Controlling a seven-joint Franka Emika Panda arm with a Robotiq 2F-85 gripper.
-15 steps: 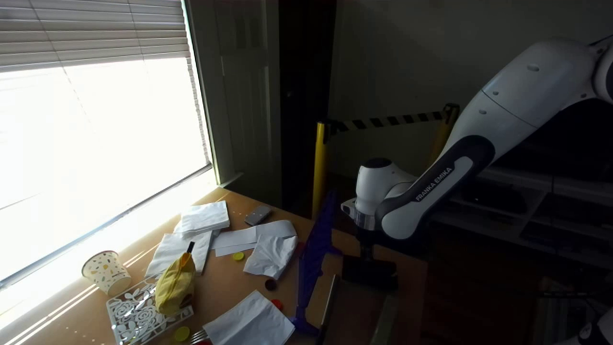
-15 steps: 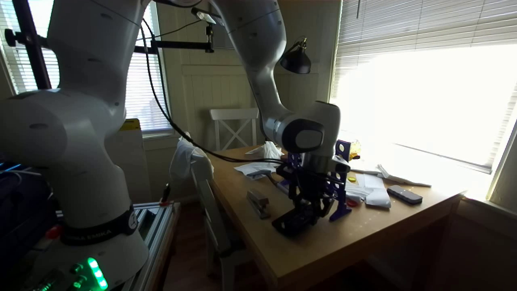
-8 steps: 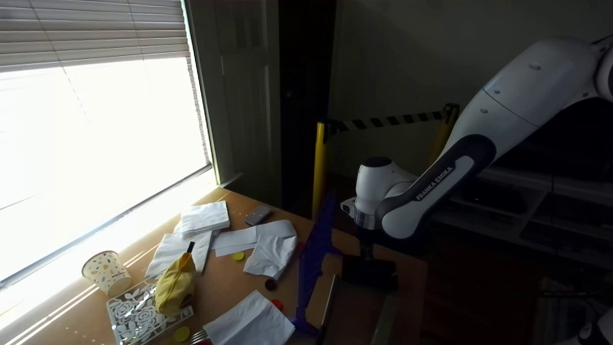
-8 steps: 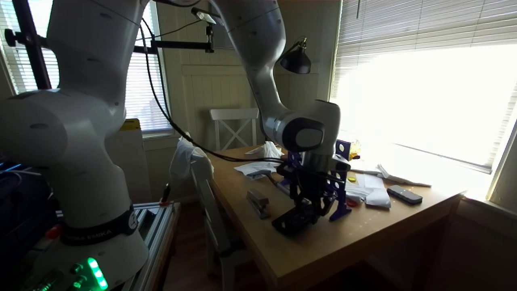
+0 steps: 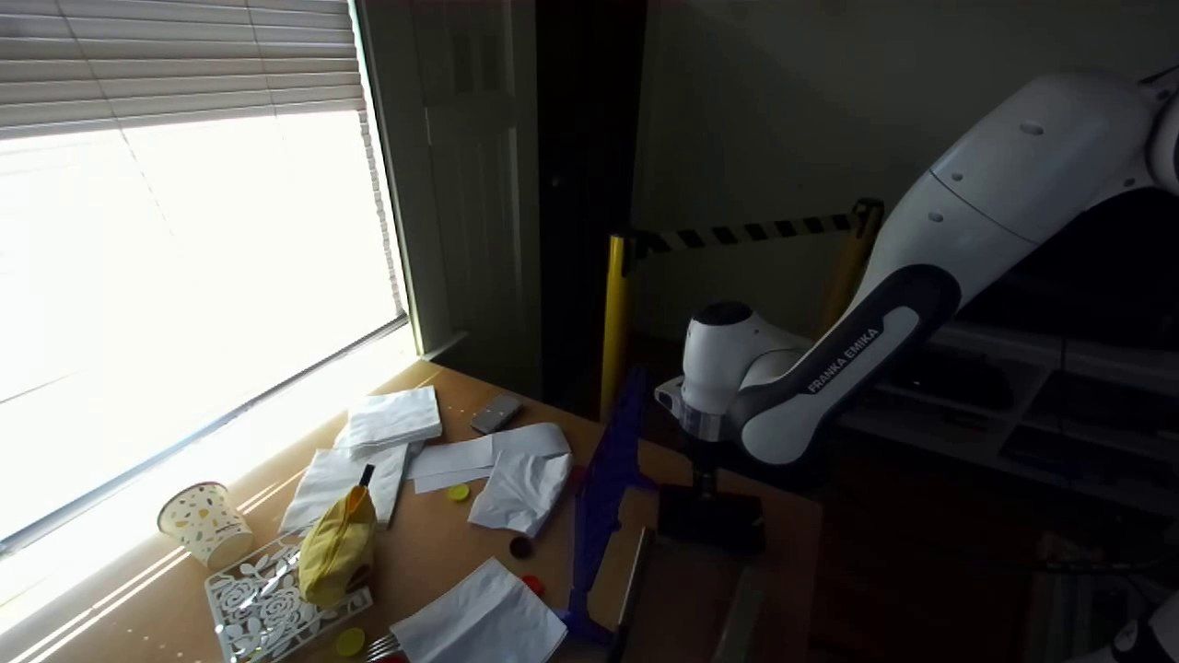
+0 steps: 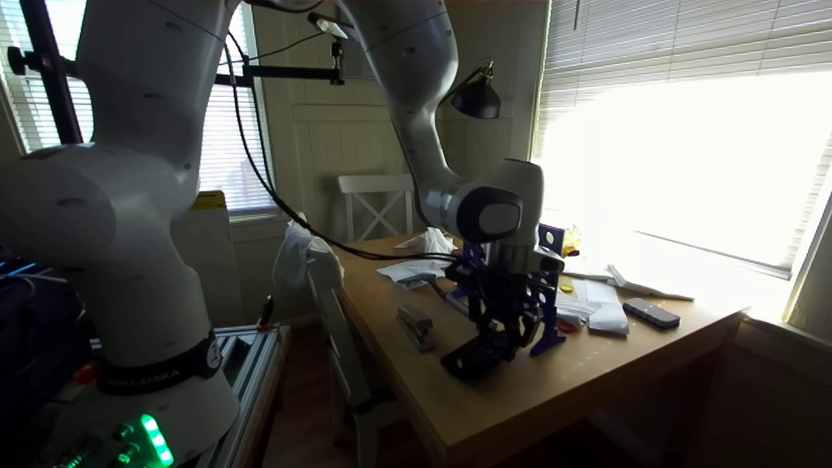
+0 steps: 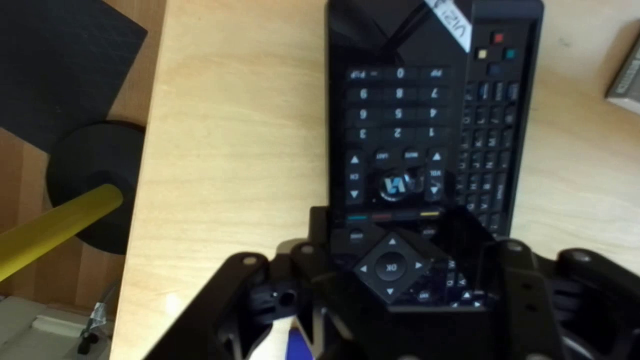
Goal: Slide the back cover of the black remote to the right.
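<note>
"Straddling the remote [image 7: 430, 120], right?"

"Looks so. The gripper [image 7: 393, 227] sits over it in the wrist view, fingers [image 7: 319, 225] apart, one each side of the top panel [image 7: 397, 135]. Pinching that or just spread around it: cannot tell."

"Remote's spot?"

"On the table [image 6: 468, 403], under the gripper, stapler [image 6: 414, 318] near. Top panel is off to one side, so a strip of keyboard [image 7: 487, 130] shows along the right in the wrist view. Digits read upside down there."

"Rest?"

"A purple frame [image 5: 603, 497] near the gripper; papers [image 5: 484, 617], pouch [image 5: 336, 552] and cup [image 5: 207, 525] beyond it in an exterior view. Remote there is too dark to split cleanly from the gripper."
</note>
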